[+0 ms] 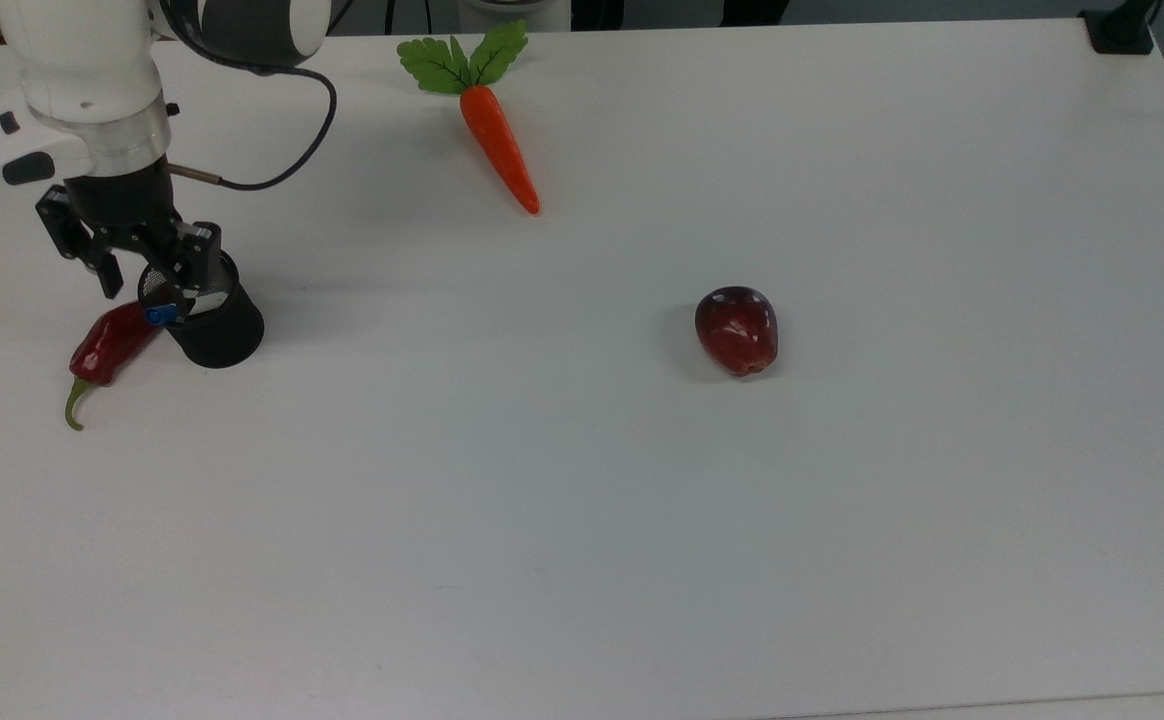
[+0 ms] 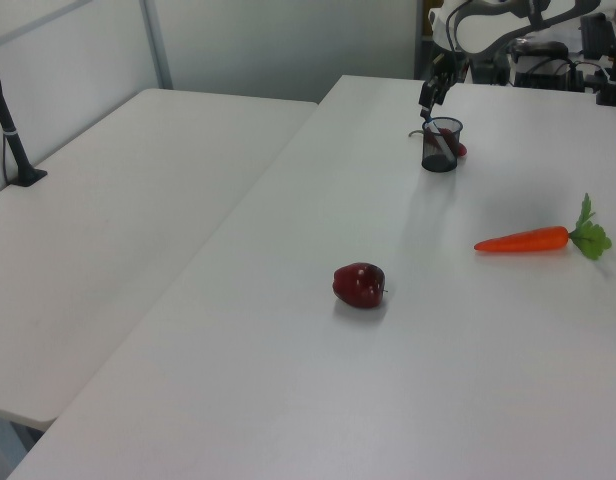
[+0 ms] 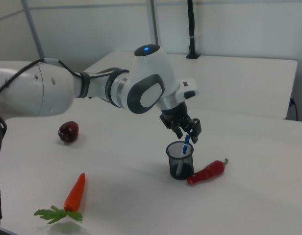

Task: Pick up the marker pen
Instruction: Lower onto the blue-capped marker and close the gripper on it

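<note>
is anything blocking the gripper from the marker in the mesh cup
Nothing visible does. The gripper hangs open right above the black mesh cup, and the white marker pen's blue cap sticks up past the rim toward the fingers. The red chili pepper lies outside the cup.

Bright even overhead light, soft faint shadows, slight haze, distant objects perhaps blurred

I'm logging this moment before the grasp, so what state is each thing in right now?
gripper: open, just above the cup, fingers either side of the blue cap
marker pen: leaning in the cup, cap up, not yet gripped
mesh cup: upright on the table
red chili pepper: lying beside the cup
carrot: lying flat
apple: resting alone
</note>
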